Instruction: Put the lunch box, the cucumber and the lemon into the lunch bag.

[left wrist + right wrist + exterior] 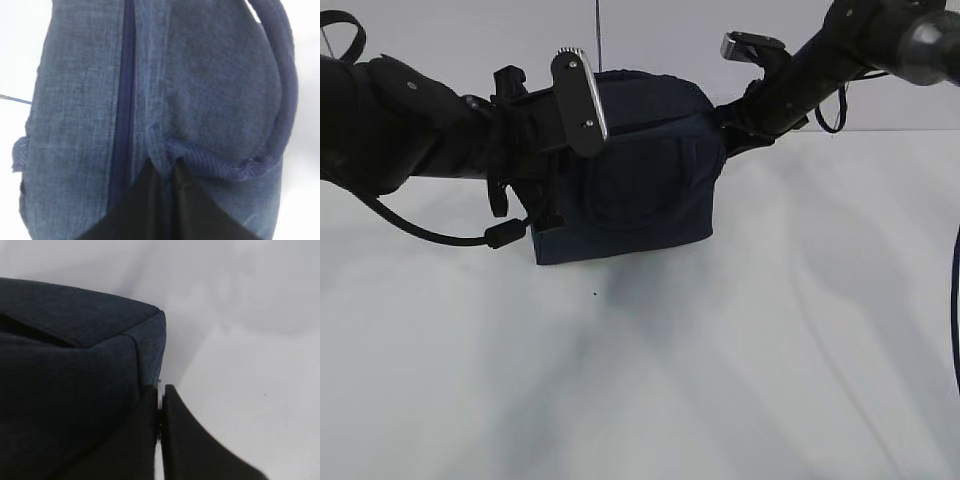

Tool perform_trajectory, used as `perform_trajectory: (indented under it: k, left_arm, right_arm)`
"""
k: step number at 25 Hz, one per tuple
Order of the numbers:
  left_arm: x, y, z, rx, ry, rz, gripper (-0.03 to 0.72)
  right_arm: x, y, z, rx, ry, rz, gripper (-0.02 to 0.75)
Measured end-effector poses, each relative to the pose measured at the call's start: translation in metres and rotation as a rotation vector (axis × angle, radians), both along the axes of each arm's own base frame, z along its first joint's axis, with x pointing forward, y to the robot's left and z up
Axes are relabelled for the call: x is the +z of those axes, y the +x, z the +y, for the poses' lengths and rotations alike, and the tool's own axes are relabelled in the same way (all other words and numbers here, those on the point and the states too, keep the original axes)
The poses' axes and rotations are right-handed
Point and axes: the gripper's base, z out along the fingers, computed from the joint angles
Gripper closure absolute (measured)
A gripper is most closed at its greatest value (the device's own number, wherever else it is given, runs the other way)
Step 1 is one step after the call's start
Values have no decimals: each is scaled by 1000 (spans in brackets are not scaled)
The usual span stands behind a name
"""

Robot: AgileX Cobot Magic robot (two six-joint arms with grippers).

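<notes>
Both pincers clenched on the lunch bag (640, 180): left pincer (167, 172) pinching fabric beside the zipper (122, 100), right pincer (160, 410) gripping something thin at its 3 o'clock corner, likely the pull.

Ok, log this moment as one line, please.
lunch bag: upright on table, zipper closed | left claw: shut on bag fabric by handle | right claw: shut at bag corner | food: unseen

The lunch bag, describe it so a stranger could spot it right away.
On the white table, look to the middle at the back, between the two black robot arms. The lunch bag is the boxy dark navy fabric thing there, the only cloth item in view.
</notes>
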Motion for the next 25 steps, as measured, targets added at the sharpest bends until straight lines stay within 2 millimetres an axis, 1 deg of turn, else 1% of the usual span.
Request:
perform_trajectory:
  k: [2,17,19,21,22,24,25]
  left_arm:
    - [-1,0,0,0,1,1,678]
    - [0,2,2,25,7,-19,678]
    - [-1,3,2,30,9,-21,678]
    - [-1,3,2,33,9,-21,678]
    - [-1,3,2,35,9,-23,678]
    - [-1,3,3,42,4,-21,678]
    - [-1,3,3,47,0,-20,678]
  right_arm:
    - [-6,1,0,0,-1,10,731]
    - [-5,-1,1,44,-9,9,725]
    - [-4,-3,2,64,-1,18,682]
    - [-1,-4,4,89,10,22,597]
    - [0,-4,5,98,16,28,540]
    - [7,-4,5,115,21,23,433]
    - [12,-5,6,127,22,24,400]
